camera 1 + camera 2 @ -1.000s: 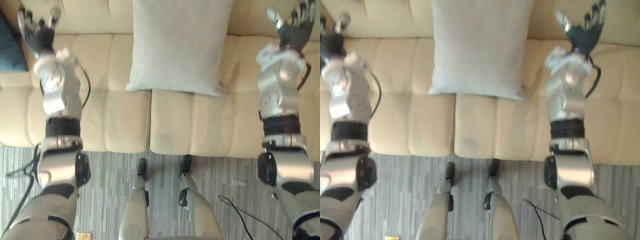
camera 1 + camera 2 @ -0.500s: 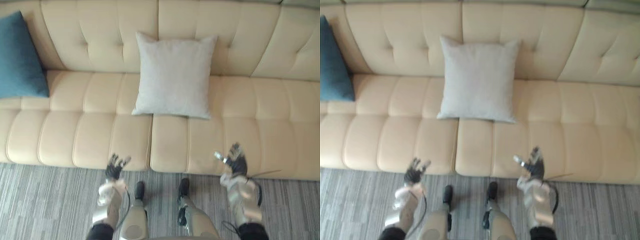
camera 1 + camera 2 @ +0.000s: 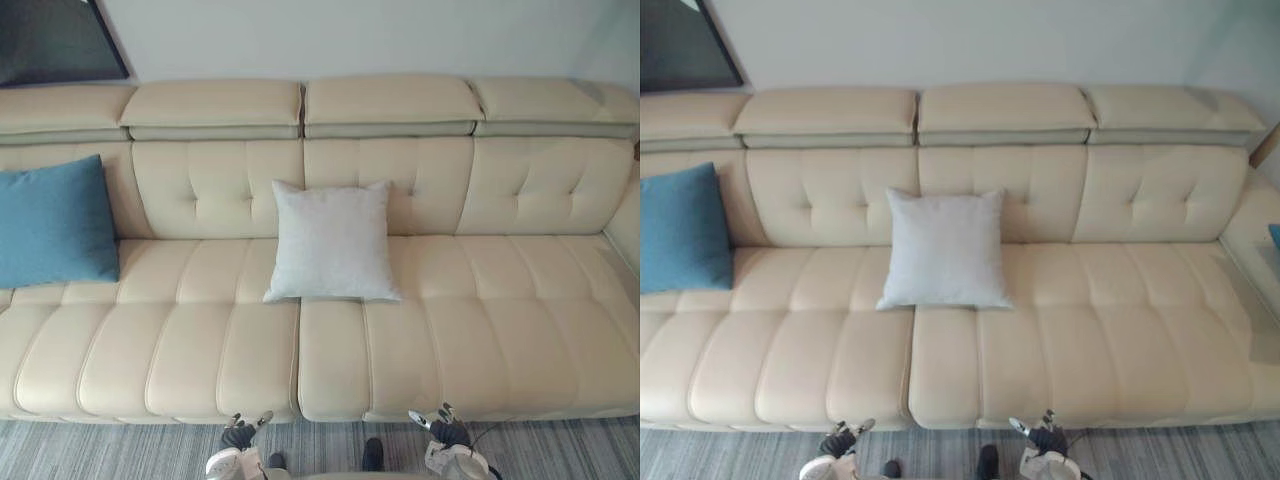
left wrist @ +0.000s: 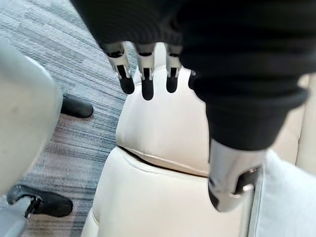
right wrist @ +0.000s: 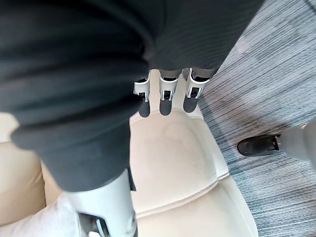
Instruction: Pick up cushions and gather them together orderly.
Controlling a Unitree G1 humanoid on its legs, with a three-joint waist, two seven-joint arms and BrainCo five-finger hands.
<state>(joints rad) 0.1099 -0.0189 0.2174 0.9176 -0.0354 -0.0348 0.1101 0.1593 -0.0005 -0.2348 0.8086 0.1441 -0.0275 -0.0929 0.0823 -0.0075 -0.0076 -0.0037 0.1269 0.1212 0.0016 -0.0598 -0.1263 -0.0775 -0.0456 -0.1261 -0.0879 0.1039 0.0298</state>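
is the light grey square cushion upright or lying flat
Upright: the light grey square cushion stands on its lower edge on the cream sofa, leaning against the backrest.

Head stereo pair high, facing down on the whole sofa [image 3: 480, 340]; wrist cameras close over its seat edge.

The sofa [image 3: 480, 340] was covered in cream leather or a leather-like skin, smooth with a soft sheen. The pale grey cushion [image 3: 332, 243] was matt woven cloth with a fine grain, and the blue cushion [image 3: 52, 222] was matt cloth too. The carpet [image 3: 100, 450] looked like a rough, low-pile textile streaked in greys. The left hand [image 4: 237, 59] and right hand [image 5: 74, 74] wore dark, matt, ribbed covers. Their fingers [image 4: 146, 74] were smooth silver, metal or plastic, with dark matt tips.
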